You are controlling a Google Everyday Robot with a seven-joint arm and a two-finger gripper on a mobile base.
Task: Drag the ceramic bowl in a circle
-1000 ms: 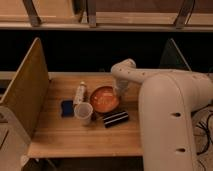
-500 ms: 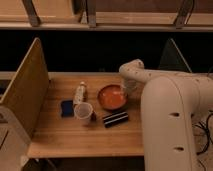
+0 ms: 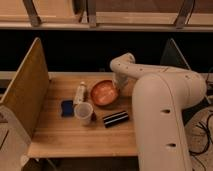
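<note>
The ceramic bowl (image 3: 103, 92) is a round, shallow orange-red bowl standing on the wooden table (image 3: 75, 135), near its middle back. My gripper (image 3: 119, 84) reaches down at the bowl's right rim, at the end of the white arm (image 3: 160, 95) that comes in from the right. The gripper touches or sits just inside the rim. The translucent whitish plastic cup (image 3: 83, 113) stands upright in front of the bowl, to its left.
A clear plastic bottle (image 3: 80, 93) lies left of the bowl. A blue sponge-like object (image 3: 67, 108) lies left of the cup. A dark striped packet (image 3: 116, 119) lies in front of the bowl. A tall wooden panel (image 3: 25, 90) walls the table's left side.
The bowl and my gripper have shifted a little toward the back of the table. The cup, bottle and packet have stayed in place.
</note>
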